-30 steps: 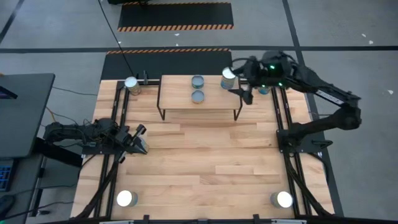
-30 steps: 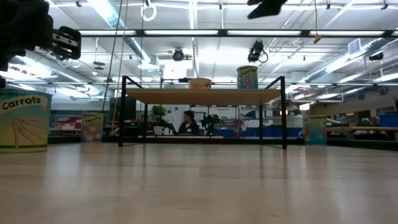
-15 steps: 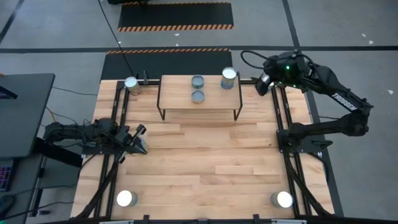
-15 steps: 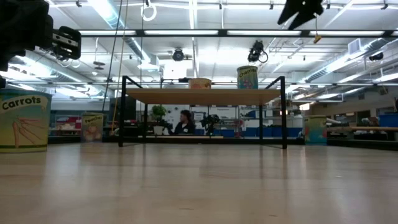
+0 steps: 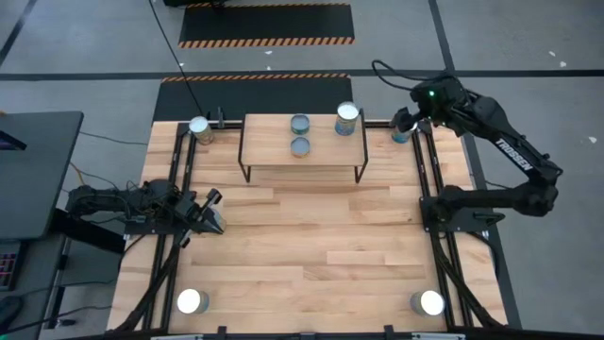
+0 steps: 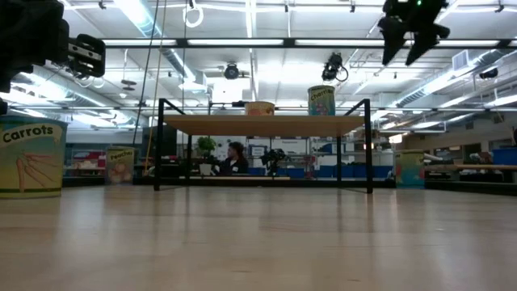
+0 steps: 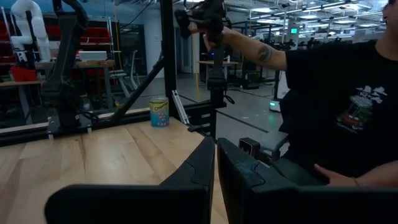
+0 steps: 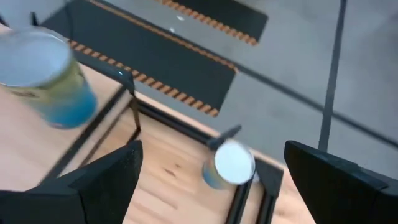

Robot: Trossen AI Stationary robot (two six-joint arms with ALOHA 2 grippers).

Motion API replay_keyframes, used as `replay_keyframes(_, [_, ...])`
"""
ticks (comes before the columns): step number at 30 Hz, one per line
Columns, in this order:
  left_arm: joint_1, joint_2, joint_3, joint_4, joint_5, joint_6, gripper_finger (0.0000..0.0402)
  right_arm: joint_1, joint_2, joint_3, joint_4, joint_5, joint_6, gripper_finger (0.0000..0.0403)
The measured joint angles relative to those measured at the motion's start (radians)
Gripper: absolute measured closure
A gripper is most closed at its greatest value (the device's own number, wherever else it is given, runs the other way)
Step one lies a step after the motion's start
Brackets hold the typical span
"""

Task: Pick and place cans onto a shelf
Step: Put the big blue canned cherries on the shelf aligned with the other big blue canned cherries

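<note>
The shelf (image 5: 302, 161) stands at the table's far middle and carries two blue-grey-topped cans (image 5: 300, 134) and one silver-topped can (image 5: 347, 118) at its right end. Another silver-topped can (image 5: 400, 135) stands on the table at the far right corner. My right gripper (image 5: 406, 123) hovers open above this can. In the right wrist view the can (image 8: 233, 165) shows between and below the spread fingers, which do not touch it. In the low view the right gripper (image 6: 401, 55) is high above the shelf's top. My left gripper (image 5: 215, 215) waits shut at the table's left side.
Further cans stand at the far left (image 5: 200, 128), near left (image 5: 192, 302) and near right (image 5: 430, 302) corners. Black frame rails (image 5: 429, 170) run along both table sides. A person (image 7: 336, 93) sits beyond the table in the left wrist view. The table's middle (image 5: 302, 246) is bare wood.
My right gripper has gone from above the shelf's right end toward the table's right edge, to above the far right corner can, and has come down a little. The silver-topped can stays upright on the shelf.
</note>
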Motion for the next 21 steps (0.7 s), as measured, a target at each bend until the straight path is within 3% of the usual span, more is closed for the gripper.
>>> replay_keyframes(14, [0.0,0.0,0.0,0.0,0.0,0.0,0.0374,-0.029,-0.006,-0.281,0.036,0.022,0.258,0.0015])
replay_keyframes(21, [0.0,0.0,0.0,0.0,0.0,0.0,0.0374,0.055,-0.051,-0.346,-0.166,-0.092,0.297,0.003])
